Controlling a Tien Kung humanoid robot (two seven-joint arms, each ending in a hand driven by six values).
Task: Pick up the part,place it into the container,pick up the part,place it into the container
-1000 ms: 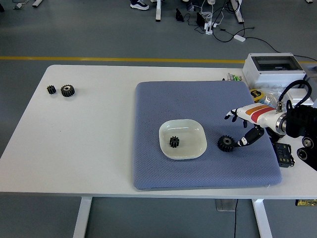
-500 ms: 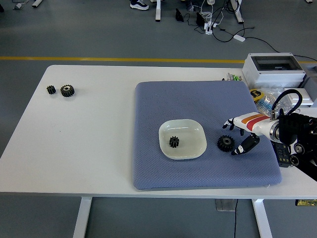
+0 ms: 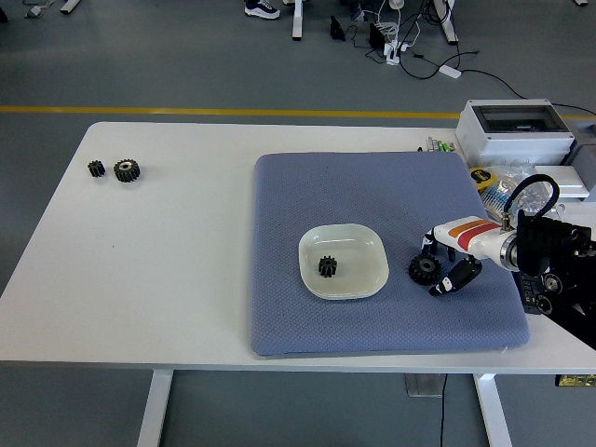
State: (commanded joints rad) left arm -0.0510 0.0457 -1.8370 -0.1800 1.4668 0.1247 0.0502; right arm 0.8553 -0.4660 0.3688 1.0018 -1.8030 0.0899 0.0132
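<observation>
Lowered and brought in since the earlier frame, the right hand [image 3: 440,267] is now spread, ungrasping, around the second gear [image 3: 425,269] on the blue mat [image 3: 372,186] beside the white dish [image 3: 358,244], so a closing pinch is judged next.

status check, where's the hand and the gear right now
Right robot hand open, fingers around the gear on the mat, not gripped yet. One gear already in dish. Path clear.
</observation>
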